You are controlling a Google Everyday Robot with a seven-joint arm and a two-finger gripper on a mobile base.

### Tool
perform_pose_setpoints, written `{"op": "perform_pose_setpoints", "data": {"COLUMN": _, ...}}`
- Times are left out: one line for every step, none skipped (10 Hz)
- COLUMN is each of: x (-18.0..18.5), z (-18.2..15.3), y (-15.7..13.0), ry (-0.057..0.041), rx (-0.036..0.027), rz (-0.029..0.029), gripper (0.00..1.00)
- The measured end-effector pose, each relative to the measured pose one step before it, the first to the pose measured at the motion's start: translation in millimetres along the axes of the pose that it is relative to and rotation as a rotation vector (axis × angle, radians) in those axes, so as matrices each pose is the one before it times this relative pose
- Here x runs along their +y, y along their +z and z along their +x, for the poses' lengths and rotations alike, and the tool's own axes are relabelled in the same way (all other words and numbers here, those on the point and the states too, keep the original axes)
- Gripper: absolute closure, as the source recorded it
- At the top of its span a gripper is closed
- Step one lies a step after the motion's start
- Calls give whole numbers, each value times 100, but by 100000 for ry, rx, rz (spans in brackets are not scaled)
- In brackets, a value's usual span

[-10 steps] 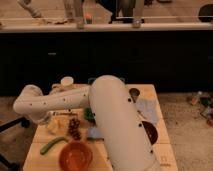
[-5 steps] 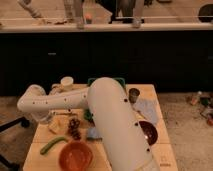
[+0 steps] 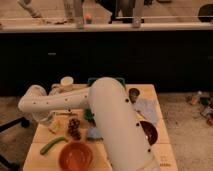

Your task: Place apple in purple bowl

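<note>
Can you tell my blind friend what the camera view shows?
A big white robot arm bends left over a wooden table, its gripper low at the table's left side. A wide orange bowl sits in front, a glossy dark purple bowl at right.

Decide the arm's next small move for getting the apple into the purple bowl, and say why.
Probably a short lift straight up. The gripper sits low at the left of the table, by the apple; the purple bowl is far right, with grapes between them.
</note>
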Motion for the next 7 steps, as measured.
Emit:
{"op": "perform_pose_setpoints", "data": {"x": 97, "z": -111, "y": -371, "ry": -584, "rx": 943, "rz": 96, "gripper": 97}}
{"op": "perform_pose_setpoints", "data": {"x": 148, "z": -216, "y": -880, "ry": -126, "rx": 1721, "rz": 404, "gripper": 100}}
{"op": "perform_pose_setpoints", "data": {"x": 153, "z": -178, "y": -781, "ry": 99, "rx": 1175, "rz": 315, "gripper": 100}}
{"op": "perform_pose_setpoints", "data": {"x": 351, "z": -40, "y": -915, "ry": 618, "rx": 1934, "rz": 431, "gripper": 100}}
{"op": "perform_pose_setpoints", "data": {"x": 540, "z": 164, "y": -819, "ry": 1205, "rx": 1730, "rz": 510, "gripper": 100}}
{"op": "perform_pose_setpoints", "data": {"x": 495, "z": 335, "y": -716, "ry": 1308, "rx": 1334, "rz": 834, "gripper": 100}}
{"op": "perform_pose_setpoints", "data": {"x": 386, "z": 353, "y": -604, "ry": 1093, "rx": 1195, "rz": 717, "gripper": 100}}
